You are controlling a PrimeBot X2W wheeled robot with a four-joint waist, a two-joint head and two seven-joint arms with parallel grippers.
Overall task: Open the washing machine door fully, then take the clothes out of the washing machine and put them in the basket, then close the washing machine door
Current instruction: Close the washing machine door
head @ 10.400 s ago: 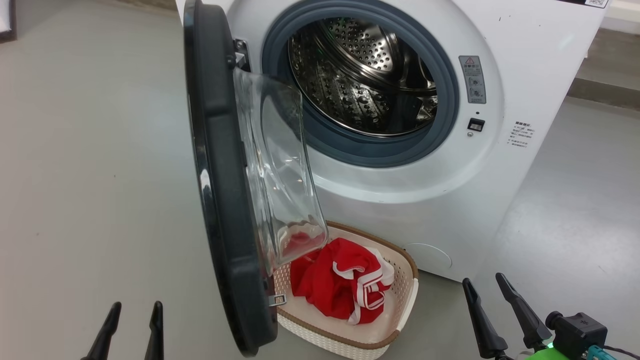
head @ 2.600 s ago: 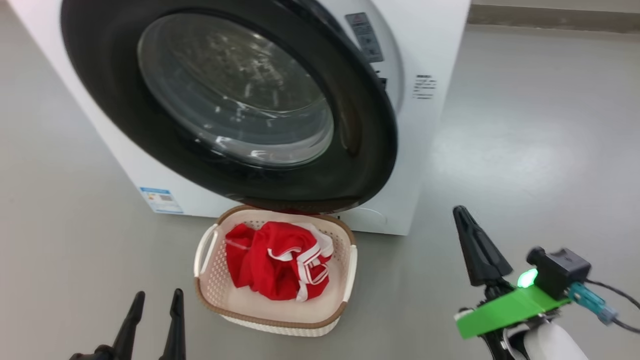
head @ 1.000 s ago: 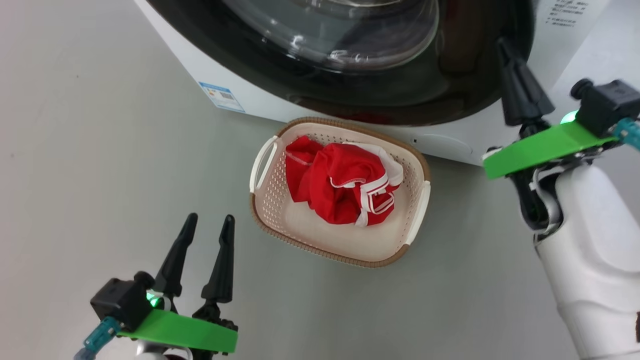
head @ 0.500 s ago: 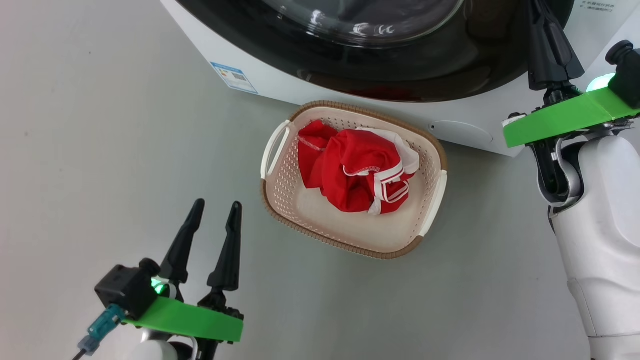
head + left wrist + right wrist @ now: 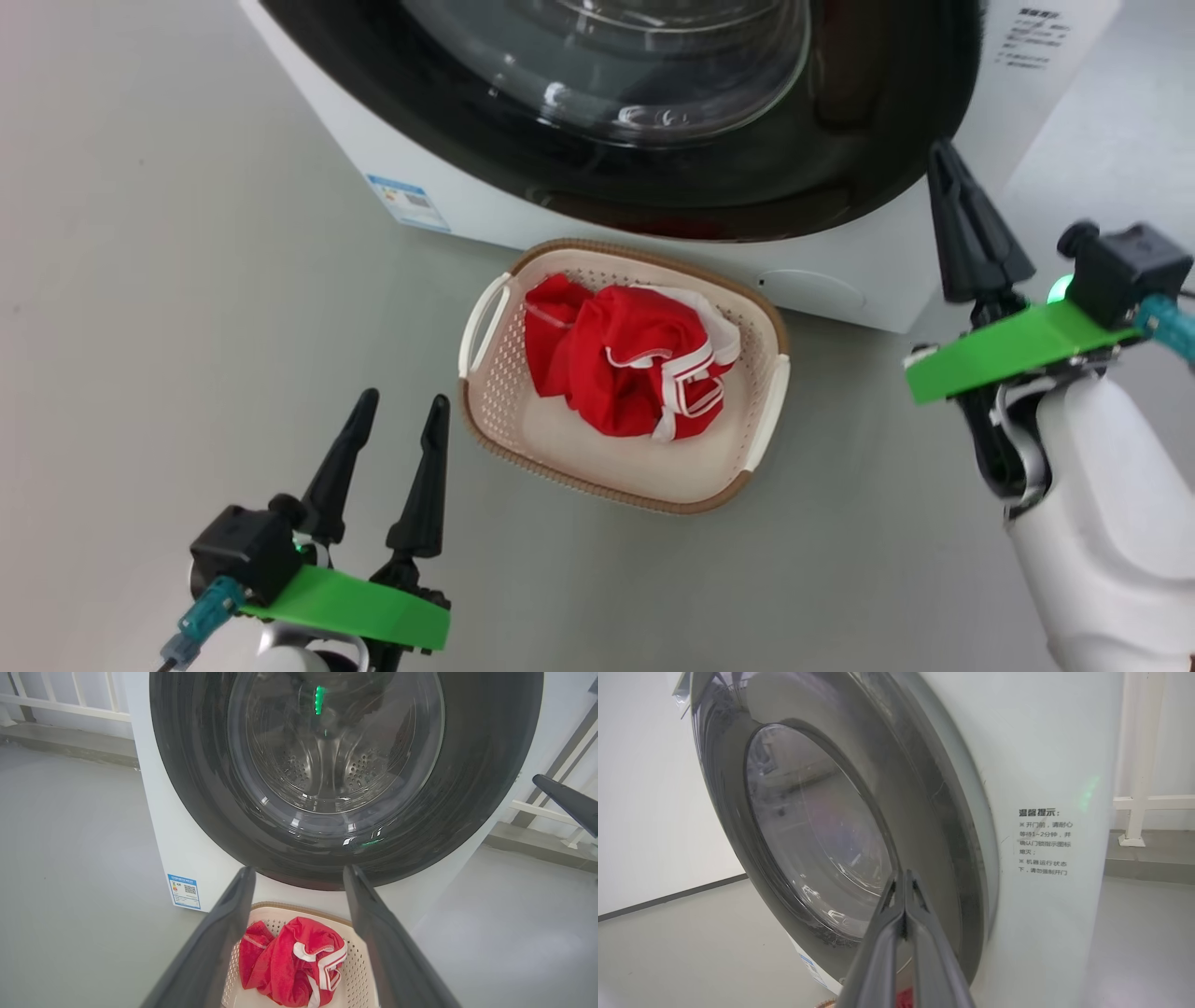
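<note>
Door closed
The washing machine door [image 5: 868, 121], wide open earlier, has swung shut; the right gripper [image 5: 941, 157], fingers once apart, is pinched together.

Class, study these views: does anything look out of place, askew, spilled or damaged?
Nothing stands out. The clothes lie wholly inside the basket, which stands upright on the floor, and the washing machine door shows no damage.

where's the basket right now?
Head view, centre: basket on the floor at the foot of the washing machine, beneath the washing machine door, with the clothes inside.
</note>
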